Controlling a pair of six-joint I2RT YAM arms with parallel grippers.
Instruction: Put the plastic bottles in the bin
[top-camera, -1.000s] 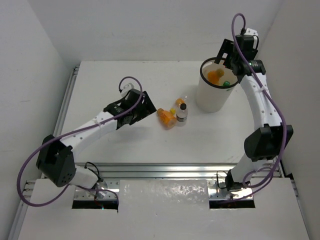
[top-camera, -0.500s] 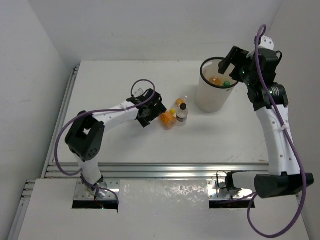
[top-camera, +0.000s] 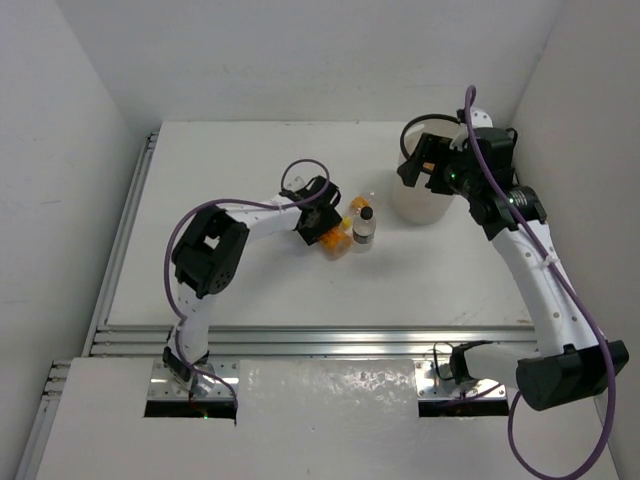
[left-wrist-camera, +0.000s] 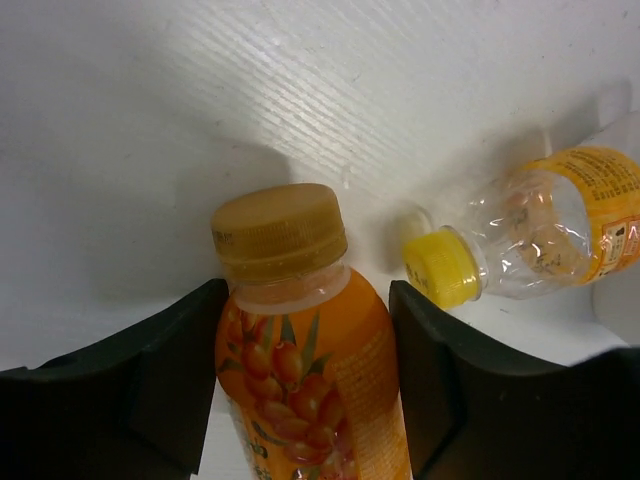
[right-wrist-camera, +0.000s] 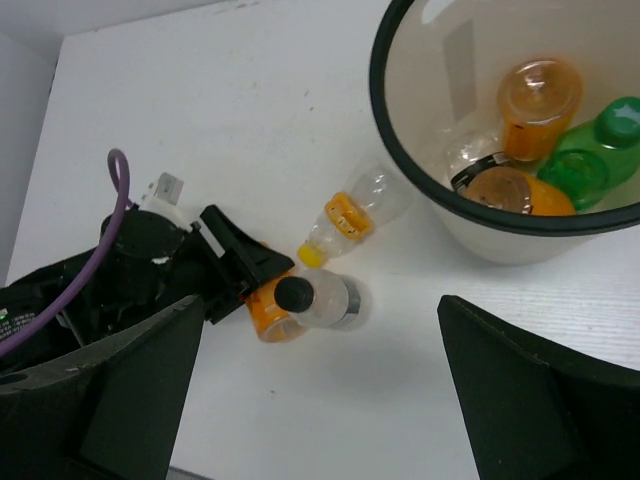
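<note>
An orange bottle (left-wrist-camera: 300, 370) with a tan cap lies on the table, and my left gripper (left-wrist-camera: 308, 330) is shut on it, one black finger against each side of its shoulder. From above, the same orange bottle (top-camera: 333, 238) is in the middle of the table. Beside it stand a clear bottle with a black cap (right-wrist-camera: 320, 298) and a lying clear bottle with a yellow cap (right-wrist-camera: 350, 218). The white bin (right-wrist-camera: 385, 110) holds two orange bottles (right-wrist-camera: 538, 95) and a green one (right-wrist-camera: 595, 150). My right gripper (right-wrist-camera: 320, 400) hangs open above the table, left of the bin.
The right arm covers most of the bin (top-camera: 415, 205) in the top view. White walls close in the table on the left, back and right. A metal rail (top-camera: 320, 340) runs along the near edge.
My left gripper slid right onto the orange bottle and closed from wide open onto it. The right gripper swung from over the bin toward its left side, staying open.
</note>
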